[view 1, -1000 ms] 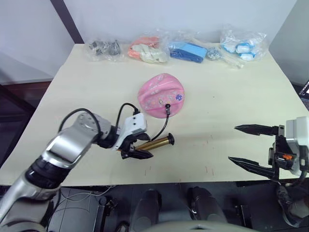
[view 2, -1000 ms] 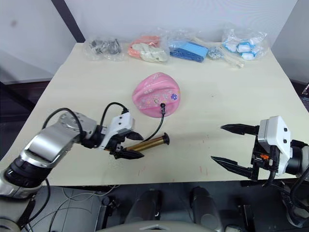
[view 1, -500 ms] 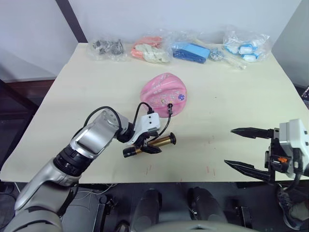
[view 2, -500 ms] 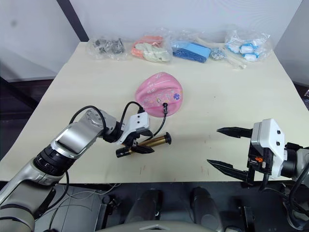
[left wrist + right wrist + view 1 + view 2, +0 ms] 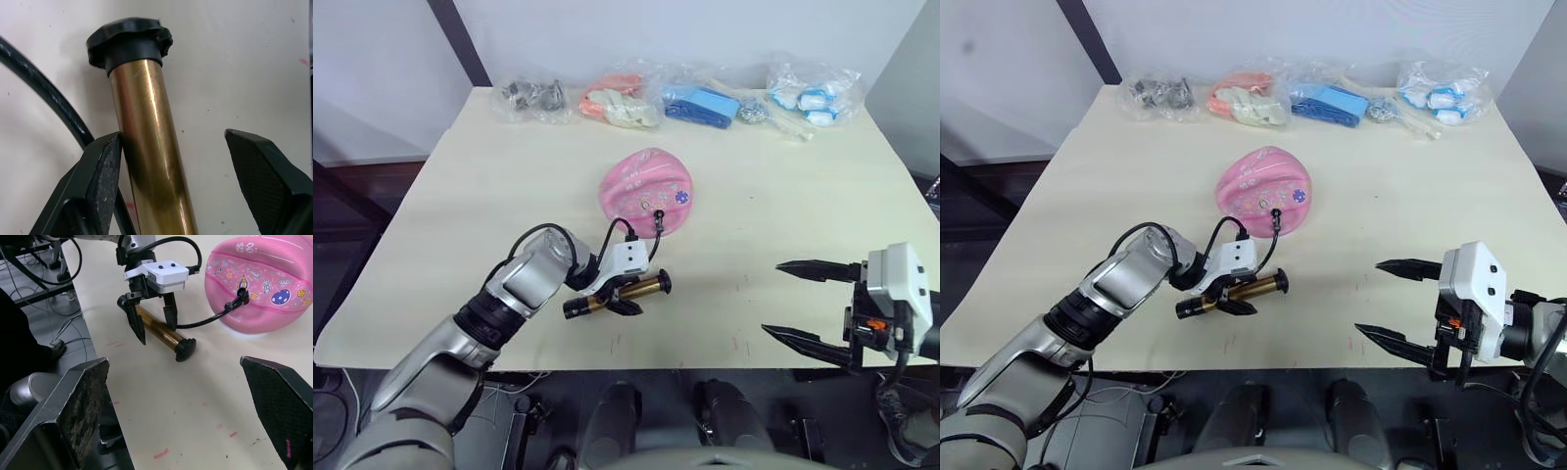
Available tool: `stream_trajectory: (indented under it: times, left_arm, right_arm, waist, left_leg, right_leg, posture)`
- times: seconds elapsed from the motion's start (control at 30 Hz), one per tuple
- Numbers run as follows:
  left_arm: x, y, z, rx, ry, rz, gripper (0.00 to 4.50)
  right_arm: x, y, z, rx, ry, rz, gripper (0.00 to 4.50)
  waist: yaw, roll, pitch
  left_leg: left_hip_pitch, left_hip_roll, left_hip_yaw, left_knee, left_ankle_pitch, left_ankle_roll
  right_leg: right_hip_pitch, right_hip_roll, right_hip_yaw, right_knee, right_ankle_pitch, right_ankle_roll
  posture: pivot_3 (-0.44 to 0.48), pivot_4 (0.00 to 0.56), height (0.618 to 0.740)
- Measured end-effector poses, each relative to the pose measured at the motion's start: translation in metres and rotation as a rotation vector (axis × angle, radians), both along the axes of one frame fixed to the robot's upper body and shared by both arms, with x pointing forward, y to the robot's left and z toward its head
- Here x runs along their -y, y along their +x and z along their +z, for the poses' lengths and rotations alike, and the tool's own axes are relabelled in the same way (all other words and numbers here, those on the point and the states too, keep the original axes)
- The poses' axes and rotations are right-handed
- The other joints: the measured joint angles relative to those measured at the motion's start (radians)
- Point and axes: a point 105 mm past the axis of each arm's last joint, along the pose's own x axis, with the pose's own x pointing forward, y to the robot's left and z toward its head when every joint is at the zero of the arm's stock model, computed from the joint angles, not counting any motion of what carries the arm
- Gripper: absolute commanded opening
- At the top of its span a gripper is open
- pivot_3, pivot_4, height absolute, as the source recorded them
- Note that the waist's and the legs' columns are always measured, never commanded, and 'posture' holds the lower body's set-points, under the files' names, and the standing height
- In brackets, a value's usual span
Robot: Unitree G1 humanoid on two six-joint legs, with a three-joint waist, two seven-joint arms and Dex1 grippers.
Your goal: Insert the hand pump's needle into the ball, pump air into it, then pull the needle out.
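Note:
The pink ball (image 5: 644, 189) lies flattish at the table's middle. The hand pump (image 5: 625, 292) lies in front of it, gold barrel (image 5: 151, 161) flat on the table, black end cap (image 5: 128, 41) pointing right. Its thin black hose (image 5: 205, 320) curves up to a fitting on the ball's front (image 5: 240, 293); the needle is hidden there. My left gripper (image 5: 612, 299) is open, its fingers (image 5: 105, 181) straddling the barrel, one pad touching it. My right gripper (image 5: 773, 298) hangs open near the table's front right, well apart from the pump.
Several clear bags of small items line the far edge: grey parts (image 5: 527, 96), orange and white pieces (image 5: 612, 103), blue pieces (image 5: 700, 103), blue and white pieces (image 5: 808, 93). The table's front edge (image 5: 705, 367) runs just below both grippers.
My left gripper has moved right from the pump's left end and now stands over the barrel. The right gripper has shifted slightly left. The view itself has shifted a little.

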Motion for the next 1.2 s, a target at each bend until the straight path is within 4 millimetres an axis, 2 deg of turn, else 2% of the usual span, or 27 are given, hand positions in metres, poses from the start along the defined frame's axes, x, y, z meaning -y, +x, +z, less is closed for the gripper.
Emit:
stream_trajectory:
  times: [0.07, 0.1, 0.13, 0.23, 0.27, 0.43, 0.57, 0.63, 0.7, 0.8, 1.07, 1.13, 1.2]
  left_arm:
    - [0.002, 0.001, -0.004, -0.001, 0.006, -0.008, 3.5]
    - [0.003, 0.001, -0.006, -0.001, 0.007, -0.013, 3.0]
    - [0.003, 0.001, -0.006, -0.001, 0.009, -0.016, 2.78]
    - [0.004, 0.004, -0.008, 0.013, 0.012, -0.022, 1.32]
    - [0.004, 0.008, -0.004, 0.036, 0.015, -0.031, 1.05]
    - [0.002, 0.007, -0.003, 0.021, 0.005, -0.03, 1.04]
    - [0.003, 0.003, 0.005, -0.008, -0.058, -0.017, 1.04]
    - [0.009, -0.002, 0.032, -0.028, -0.19, -0.03, 1.04]
    - [0.013, -0.007, 0.048, -0.043, -0.278, -0.051, 1.04]
    - [0.021, -0.017, 0.061, -0.08, -0.386, -0.078, 1.04]
    - [0.065, -0.031, 0.083, -0.115, -0.751, -0.138, 1.04]
    - [0.088, -0.039, 0.085, -0.13, -0.962, -0.177, 1.04]
    - [0.101, -0.043, 0.083, -0.143, -1.038, -0.198, 1.04]
  right_arm:
    - [0.0, 0.0, 0.0, -0.002, -0.004, 0.0, 4.5]
    - [0.0, 0.0, -0.001, -0.006, -0.005, -0.001, 4.5]
    - [0.001, -0.001, -0.002, -0.01, -0.005, -0.003, 4.5]
    - [0.001, -0.001, -0.004, -0.017, -0.008, -0.008, 4.5]
    - [0.002, -0.001, -0.004, -0.019, -0.011, -0.01, 4.5]
    - [0.002, -0.001, -0.006, -0.024, -0.018, -0.019, 4.5]
    - [0.003, -0.001, -0.006, -0.026, -0.019, -0.023, 4.5]
    - [0.006, -0.001, -0.005, -0.019, -0.021, -0.042, 4.5]
    - [0.007, -0.001, -0.002, -0.019, -0.002, -0.051, 4.5]
    - [0.009, -0.001, 0.003, -0.016, 0.032, -0.076, 4.5]
    - [0.016, -0.006, 0.02, -0.037, 0.13, -0.155, 4.5]
    - [0.017, -0.004, 0.028, -0.035, 0.166, -0.199, 4.5]
    - [0.016, -0.003, 0.032, -0.033, 0.176, -0.217, 4.5]
  waist:
    - [0.0, 0.0, 0.0]
    - [0.0, 0.0, 0.0]
    - [0.0, 0.0, 0.0]
    - [0.0, 0.0, 0.0]
    - [0.001, 0.0, 0.0]
    - [0.0, 0.0, -0.001]
    - [0.0, 0.0, -0.001]
    - [0.0, 0.0, -0.001]
    - [0.0, 0.0, -0.001]
    - [0.0, 0.0, -0.001]
    - [0.002, 0.001, -0.001]
    - [0.004, 0.003, -0.002]
    - [0.005, 0.002, -0.002]
  left_leg:
    - [0.0, 0.0, 0.0, 0.0, 0.0, 0.0]
    - [0.0, 0.0, 0.0, 0.0, 0.0, 0.0]
    - [0.0, 0.0, 0.0, 0.0, 0.0, 0.0]
    - [0.0, 0.0, 0.0, 0.0, 0.0, 0.0]
    - [0.0, 0.0, 0.0, 0.0, 0.0, 0.0]
    - [0.0, 0.0, 0.0, 0.0, 0.0, 0.0]
    - [0.0, 0.0, 0.0, 0.001, 0.0, 0.0]
    - [0.0, 0.0, -0.001, 0.001, 0.0, 0.0]
    - [0.0, 0.0, -0.001, 0.001, 0.0, 0.0]
    - [0.0, 0.0, -0.001, 0.001, 0.0, 0.0]
    - [0.0, 0.0, 0.0, 0.001, 0.0, 0.0]
    - [0.001, 0.0, 0.0, 0.001, 0.0, 0.0]
    - [0.0, -0.001, 0.0, 0.002, 0.0, 0.0]
  right_leg:
    - [0.0, 0.0, 0.0, 0.0, 0.0, 0.0]
    - [0.0, 0.0, 0.0, 0.0, 0.0, 0.0]
    - [0.0, 0.0, 0.0, 0.0, 0.0, 0.0]
    - [0.0, 0.0, 0.0, 0.0, 0.0, 0.0]
    - [0.001, 0.0, 0.0, 0.0, 0.0, 0.0]
    - [0.0, 0.0, 0.0, 0.0, 0.0, 0.0]
    - [0.0, 0.0, 0.0, 0.001, 0.0, 0.0]
    - [0.001, 0.0, -0.001, 0.0, 0.0, 0.0]
    - [0.001, 0.0, -0.001, 0.001, 0.0, 0.0]
    - [0.001, 0.0, 0.0, 0.001, 0.0, 0.0]
    - [0.002, -0.001, 0.0, 0.001, 0.0, 0.0]
    - [0.002, -0.003, 0.001, 0.001, 0.001, 0.001]
    - [0.002, -0.002, 0.0, 0.0, 0.001, 0.001]
  posture:
    - [0.0, 0.15, 0.74]
    - [0.0, 0.15, 0.74]
    - [0.0, 0.15, 0.74]
    - [0.0, 0.15, 0.74]
    - [0.0, 0.15, 0.74]
    - [0.0, 0.15, 0.74]
    - [0.0, 0.15, 0.74]
    - [0.0, 0.15, 0.74]
    - [0.0, 0.15, 0.74]
    - [0.0, 0.15, 0.74]
    - [0.0, 0.15, 0.74]
    - [0.0, 0.15, 0.74]
    - [0.0, 0.15, 0.74]
